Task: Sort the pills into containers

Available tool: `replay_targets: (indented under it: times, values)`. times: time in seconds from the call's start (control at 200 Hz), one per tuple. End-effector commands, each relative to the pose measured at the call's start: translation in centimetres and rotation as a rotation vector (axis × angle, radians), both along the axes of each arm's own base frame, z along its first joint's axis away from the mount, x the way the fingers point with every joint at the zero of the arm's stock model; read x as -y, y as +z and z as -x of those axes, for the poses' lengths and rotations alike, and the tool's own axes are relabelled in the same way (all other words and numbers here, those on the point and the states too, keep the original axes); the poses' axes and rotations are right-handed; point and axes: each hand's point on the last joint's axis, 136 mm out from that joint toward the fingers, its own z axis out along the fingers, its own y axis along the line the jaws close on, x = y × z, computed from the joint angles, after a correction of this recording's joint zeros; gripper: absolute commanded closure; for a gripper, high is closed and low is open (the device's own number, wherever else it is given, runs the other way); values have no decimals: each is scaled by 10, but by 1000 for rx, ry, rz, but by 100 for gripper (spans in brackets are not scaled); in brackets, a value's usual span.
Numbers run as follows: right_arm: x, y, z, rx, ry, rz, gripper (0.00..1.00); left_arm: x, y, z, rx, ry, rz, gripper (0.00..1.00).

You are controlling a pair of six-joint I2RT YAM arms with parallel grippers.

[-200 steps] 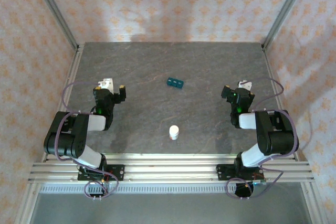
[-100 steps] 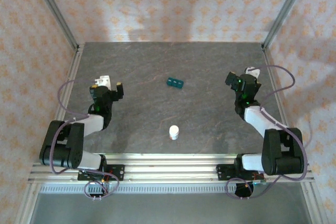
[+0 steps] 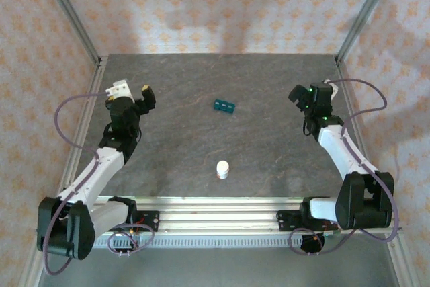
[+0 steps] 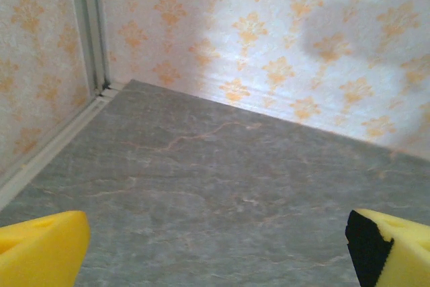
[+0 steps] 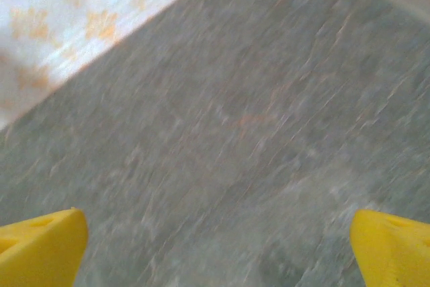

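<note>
The containers are one small teal pill box [image 3: 224, 105] lying on the grey table [image 3: 201, 139], a little beyond the centre. No pills can be made out; they are hidden or too small to tell. My left gripper [image 3: 133, 93] hangs over the far left of the table, well left of the box, open with nothing between its yellow fingertips [image 4: 40, 250]. My right gripper [image 3: 309, 93] is over the far right, well right of the box, also open and empty, its yellow fingertips [image 5: 393, 250] wide apart. The right wrist view is blurred.
A small white cylindrical bottle [image 3: 223, 169] stands upright near the front middle, between the two arms. Patterned walls and metal corner posts [image 3: 70, 15] enclose the table on three sides. A metal rail [image 4: 54, 146] runs along the left edge.
Both arms have stretched out from folded poses. The left gripper moved toward the far left, the right gripper toward the far right. Both stayed open. Box and bottle have not moved.
</note>
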Motion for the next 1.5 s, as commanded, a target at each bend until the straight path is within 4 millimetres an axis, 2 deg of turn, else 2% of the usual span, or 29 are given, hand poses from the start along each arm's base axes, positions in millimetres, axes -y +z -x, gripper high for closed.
replay_targets:
  times: [0.0, 0.18, 0.335, 0.49, 0.646, 0.896, 1.096, 1.336, 1.496]
  values:
    - [-53, -20, 16, -113, 190, -97, 1, 8, -30, 12, -92, 29, 130, 0]
    - [-107, -52, 43, -232, 348, -25, 3, 39, -66, 20, -169, -44, 233, 0]
    - [-139, -75, 64, -296, 427, -6, 3, 54, -93, 30, -232, -82, 239, 0]
    - [-163, -89, 83, -323, 501, 18, 3, 62, -108, 35, -278, -100, 235, 0]
    - [-186, -87, 103, -341, 596, 76, 5, 67, -113, 36, -311, -114, 231, 0]
    - [-223, -54, 141, -264, 761, 101, 5, 75, -116, 34, -331, -117, 266, 0]
    - [-251, -48, 172, -262, 890, 147, 4, 81, -113, 29, -343, -125, 242, 0]
    - [-284, -68, 196, -309, 1010, 265, 7, 83, -112, 29, -359, -131, 219, 0]
    - [-297, -86, 202, -347, 1039, 298, 10, 81, -113, 32, -356, -128, 218, 0]
